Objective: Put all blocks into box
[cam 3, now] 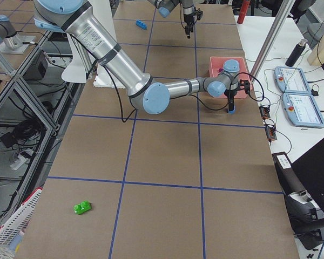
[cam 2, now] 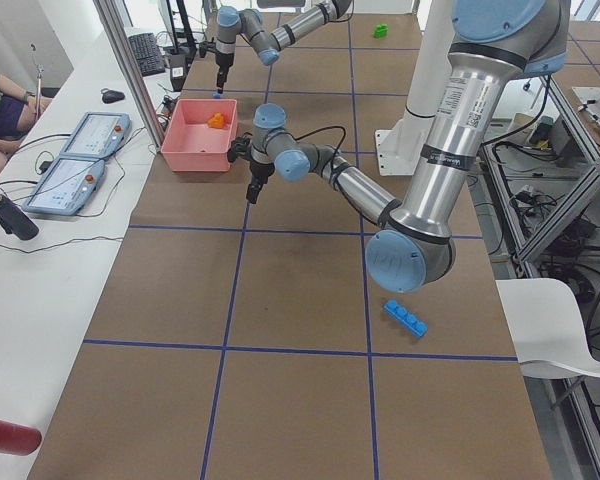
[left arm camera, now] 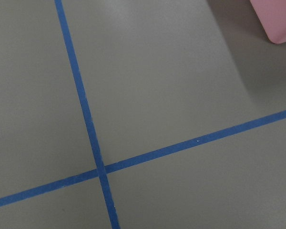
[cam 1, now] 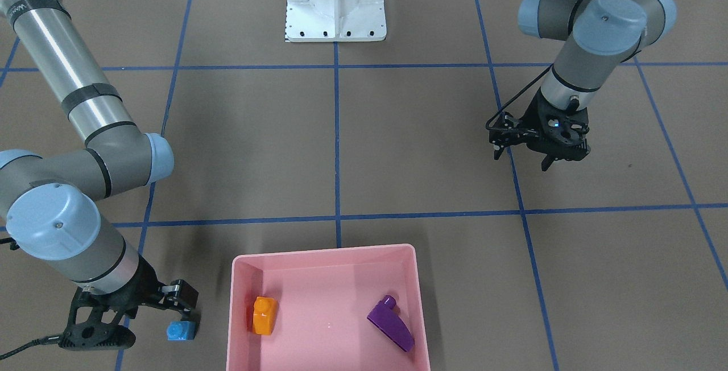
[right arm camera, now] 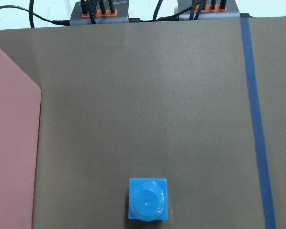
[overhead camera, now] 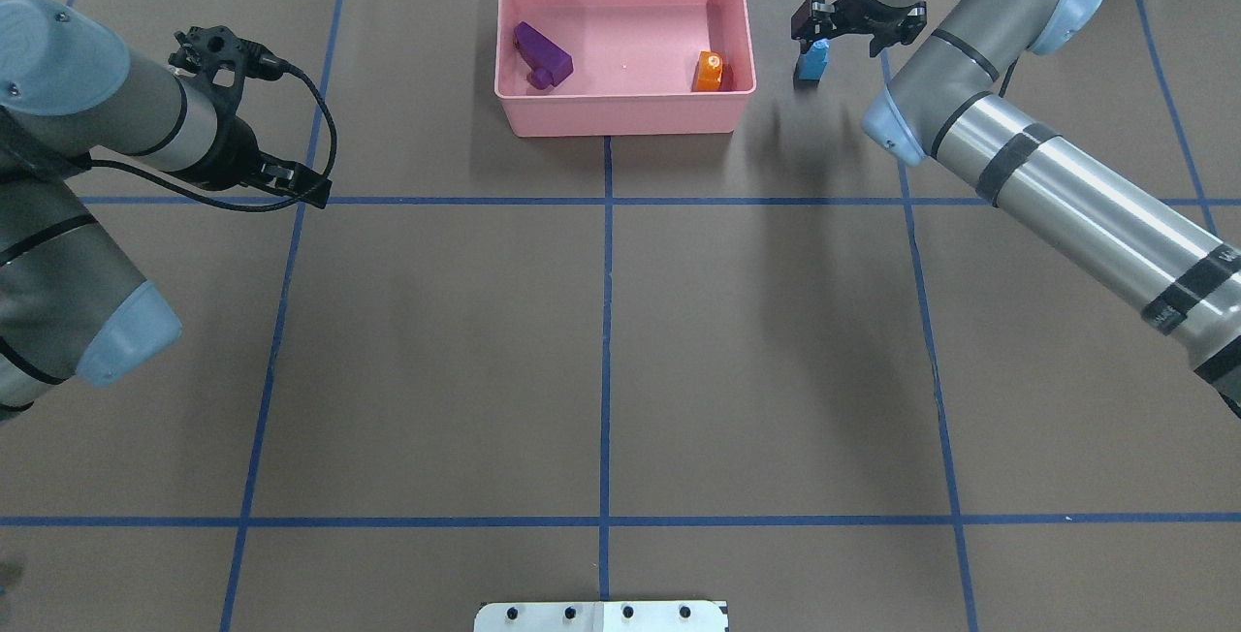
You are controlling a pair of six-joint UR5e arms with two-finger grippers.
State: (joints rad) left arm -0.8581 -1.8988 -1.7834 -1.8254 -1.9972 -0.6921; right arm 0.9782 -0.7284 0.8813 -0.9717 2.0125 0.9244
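Lower left of the front-facing view, just beside the shallow pink plastic box (cam 1: 324, 250), my right hand (cam 1: 165, 308) hangs over the small light-blue studded cube (cam 1: 182, 331); its fingers are spread wide. A skewed pinch could skid the cube away.

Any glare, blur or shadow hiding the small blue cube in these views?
Right wrist view: small blue cube sharp, evenly lit, no glare. Front-facing view: clear, slight shadow beside it. Overhead view: small but unshaded; a soft arm shadow lies on the table nearby.
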